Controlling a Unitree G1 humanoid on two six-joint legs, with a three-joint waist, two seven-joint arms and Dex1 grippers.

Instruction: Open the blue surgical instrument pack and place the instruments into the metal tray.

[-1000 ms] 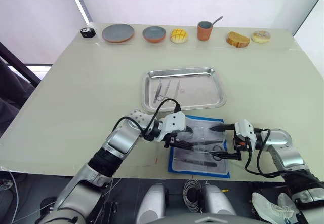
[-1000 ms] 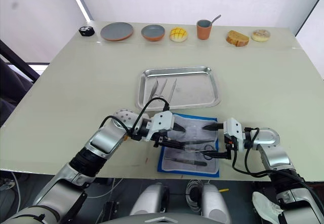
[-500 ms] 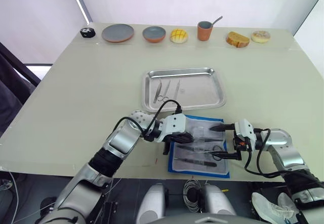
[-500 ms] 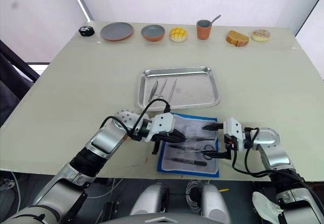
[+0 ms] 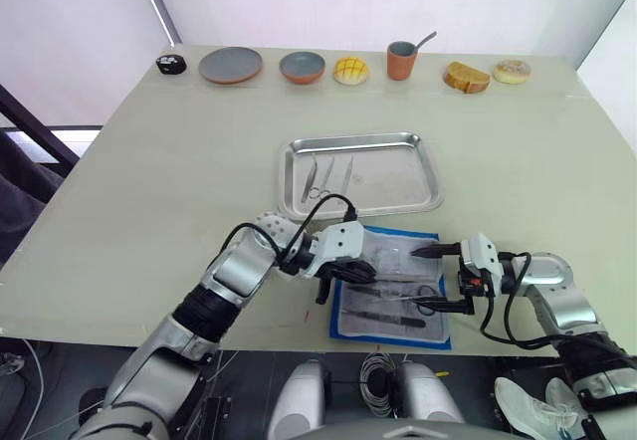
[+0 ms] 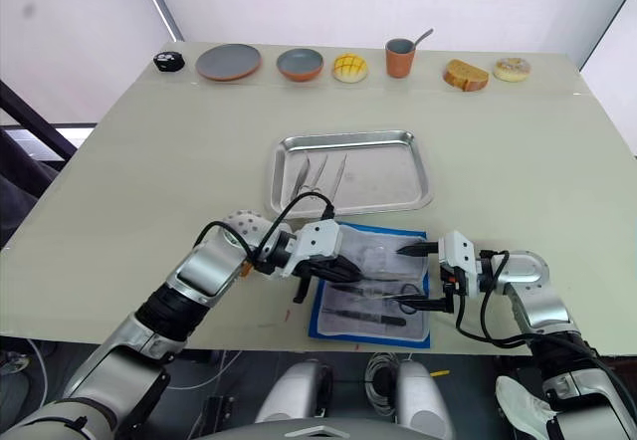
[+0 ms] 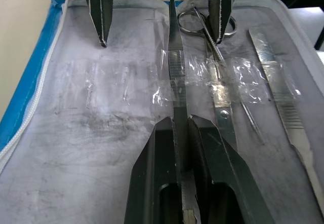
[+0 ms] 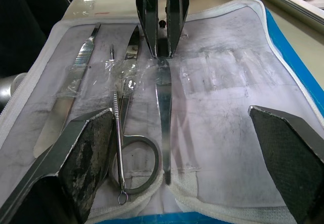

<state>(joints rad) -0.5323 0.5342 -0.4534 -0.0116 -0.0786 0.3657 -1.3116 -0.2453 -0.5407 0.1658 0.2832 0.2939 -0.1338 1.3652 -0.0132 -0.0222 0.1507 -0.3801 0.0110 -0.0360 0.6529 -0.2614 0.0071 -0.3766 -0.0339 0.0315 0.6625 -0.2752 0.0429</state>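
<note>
Left eye view: the blue surgical instrument pack [image 5: 390, 299] lies unfolded at the near table edge, just in front of the metal tray [image 5: 363, 174]. The tray already carries a few instruments [image 5: 328, 177] in its left part. Pack opened; transfer partly done.

Right eye view: left gripper [image 6: 320, 271] sits low at the pack's left edge; right gripper [image 6: 416, 276] rests at its right edge, jaws wide apart, holding nothing. Plates, bread and a cup [image 6: 400, 59] line the far edge, untouched.

Left wrist view: jaws closed on the slim tweezers [image 7: 175, 77], which run lengthwise across the white inner layer. Scissors [image 7: 212, 67] and a scalpel-like tool [image 7: 281, 97] lie beside them under clear tape strips. The tweezers' far part looks to lie on the sheet, so I judge the lift not yet made.

Right wrist view: the same grip seen from the other end; tweezers pinched at one end, scissors and a thin probe [image 8: 117, 148] lying alongside. At least four tools left on the pack.

Change from half a second ago: the left gripper has stayed nearly in place and closed its jaws on the tweezers; right gripper and tray contents unchanged.

Remaining: carry the tweezers to the tray, then the rest.
</note>
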